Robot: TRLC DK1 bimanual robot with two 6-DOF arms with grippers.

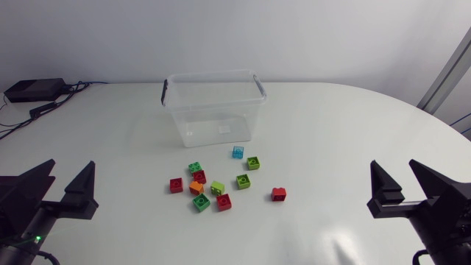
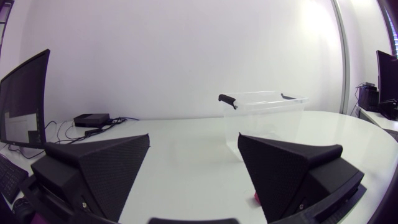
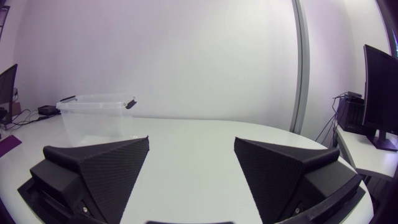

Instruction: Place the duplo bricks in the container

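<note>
Bricks (image 1: 217,184) lie in a loose bunch on the table (image 1: 346,132), just in front of the container (image 1: 213,118), and none is inside it yet. So I think the job is at its very start. On the left, the left gripper (image 1: 72,173) hangs near the table edge with its fingers spread wide and nothing in them. A red brick (image 1: 176,185) is the one nearest to it. A second red one (image 1: 278,193) sits alone at the right end of the bunch. The right gripper (image 1: 394,171) is well apart on the right, spread wide and empty too. Next, one gripper needs to go over a brick, come down and pinch it.
</note>
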